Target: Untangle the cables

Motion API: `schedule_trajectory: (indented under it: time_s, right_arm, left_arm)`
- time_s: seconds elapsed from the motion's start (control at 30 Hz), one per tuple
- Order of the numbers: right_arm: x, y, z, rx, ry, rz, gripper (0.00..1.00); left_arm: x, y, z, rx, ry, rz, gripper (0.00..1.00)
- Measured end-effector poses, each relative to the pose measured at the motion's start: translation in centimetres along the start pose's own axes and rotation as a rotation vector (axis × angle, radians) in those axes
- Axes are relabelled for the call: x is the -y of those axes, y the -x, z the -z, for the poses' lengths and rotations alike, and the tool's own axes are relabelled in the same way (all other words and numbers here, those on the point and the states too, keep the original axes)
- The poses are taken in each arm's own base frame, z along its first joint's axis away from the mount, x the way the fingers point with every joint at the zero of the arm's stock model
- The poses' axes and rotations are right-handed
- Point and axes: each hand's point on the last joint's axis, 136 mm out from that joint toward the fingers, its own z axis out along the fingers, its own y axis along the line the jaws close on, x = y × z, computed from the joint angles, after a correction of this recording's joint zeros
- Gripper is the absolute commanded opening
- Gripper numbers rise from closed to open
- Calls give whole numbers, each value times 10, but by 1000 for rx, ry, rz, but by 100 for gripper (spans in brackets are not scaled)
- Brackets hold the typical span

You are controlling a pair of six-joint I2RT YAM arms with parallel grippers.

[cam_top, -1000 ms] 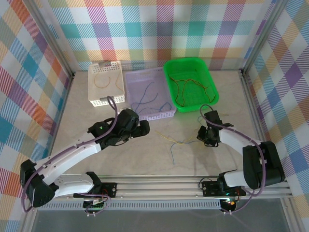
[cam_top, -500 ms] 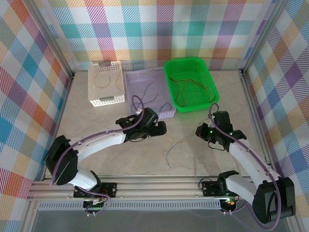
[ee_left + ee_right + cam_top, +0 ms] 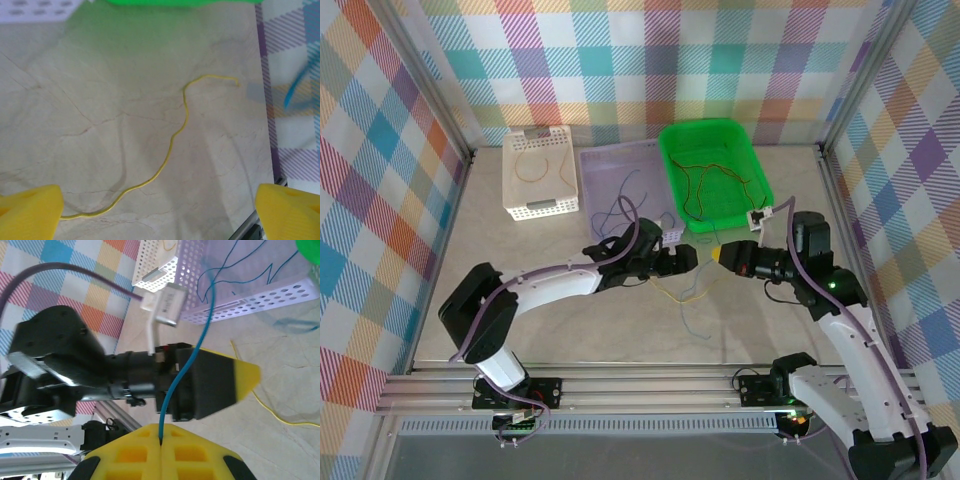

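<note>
Separating blue from yellow: my right claw [image 3: 161, 440] is clamped on the blue cable [image 3: 197, 350], my left claw [image 3: 160, 207] gapes above the yellow cable [image 3: 172, 142] on the desk [image 3: 75, 100]. Next, I judge, left pins yellow while right pulls away.

Lighting: bright, even, from overhead; faint soft shadows on the pale table [image 3: 520, 290]. Left wrist view: yellow cable [image 3: 172, 145] sharp, grey shadow alongside; blue cable [image 3: 295, 90] smeared. Right wrist view: left arm [image 3: 65, 355] blurred.

Blue cable [image 3: 172, 390] newly in right pincer [image 3: 161, 441]
</note>
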Motion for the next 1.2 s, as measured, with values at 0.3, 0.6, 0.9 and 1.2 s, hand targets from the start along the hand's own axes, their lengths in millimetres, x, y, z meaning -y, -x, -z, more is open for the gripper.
schedule_trajectory:
  time_s: [0.3, 0.6, 0.9, 1.2]
  right_arm:
    - [-60, 46, 24, 73, 73, 94, 0]
    - [-79, 105, -11, 36, 106, 92, 0]
    - [-49, 153, -121, -94, 62, 39, 0]
    - [-17, 201, -228, -157, 18, 43, 0]
  left_arm:
    - [-23, -23, 28, 13, 10, -8, 97]
    - [-61, -32, 129, 222, 24, 7, 96]
    - [-99, -45, 209, 387, 11, 92, 95]
    - [-138, -64, 217, 384, 111, 133, 95]
